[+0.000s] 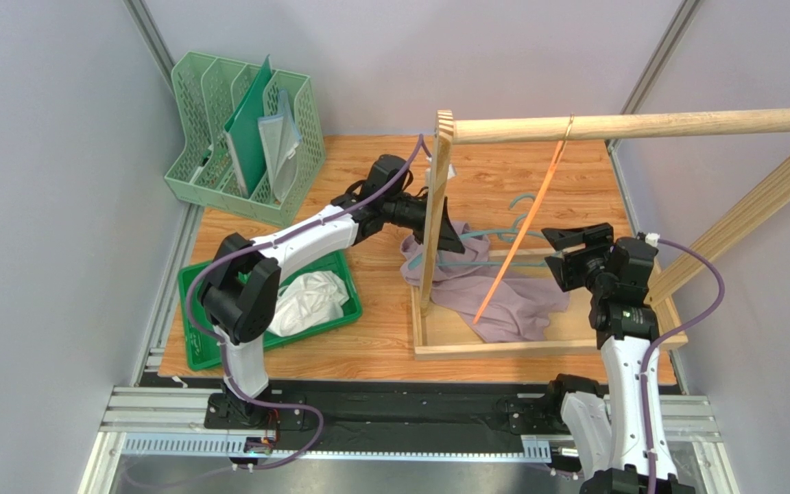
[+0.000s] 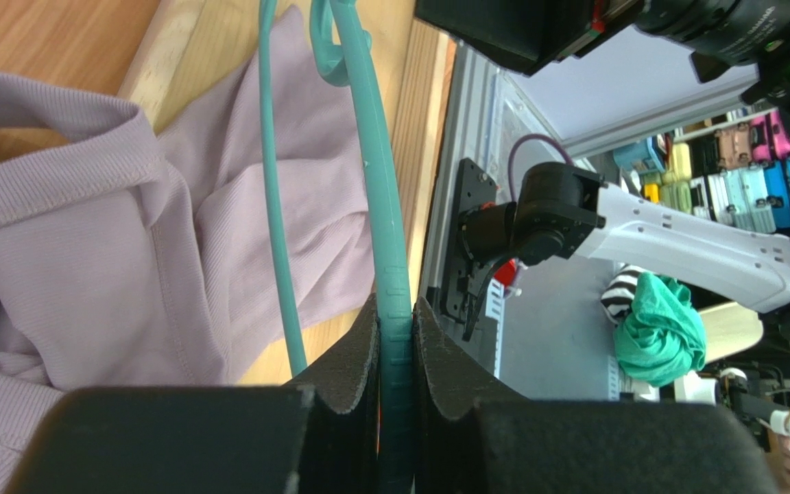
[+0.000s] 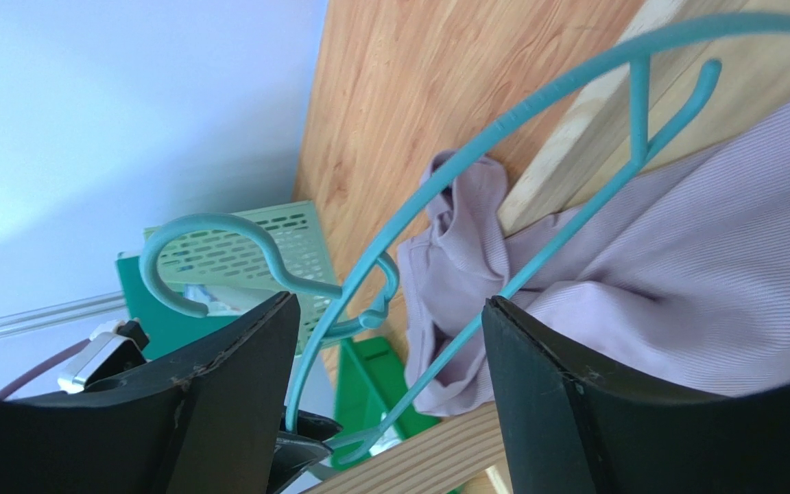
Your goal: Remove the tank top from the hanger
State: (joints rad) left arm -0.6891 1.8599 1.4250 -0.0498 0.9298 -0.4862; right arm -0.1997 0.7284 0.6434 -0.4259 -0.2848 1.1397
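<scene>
1. Your left gripper (image 2: 394, 321) is clamped on one arm of the teal hanger (image 2: 373, 154), holding it just beside the post of the wooden rack (image 1: 435, 206).
2. Your right gripper (image 3: 389, 304) stands released. Its fingers are wide apart with the hanger's thin bars running between them, touching neither as far as the wrist view shows.
3. The lilac tank top (image 1: 492, 293) lies slumped below the hanger, part on the rack's base rail and part on the table (image 1: 368, 319).
4. Judged from this, you are at the tail of the stripping step. The cloth looks to have dropped away from the hanger, but these views do not show whether a strap is looped over a bar.
5. The next move calls for lifting the hanger up and away with the left arm — slowly, watching whether the fabric rises with it. If it does, bring the right gripper down to pinch the cloth and hold it back.
</scene>
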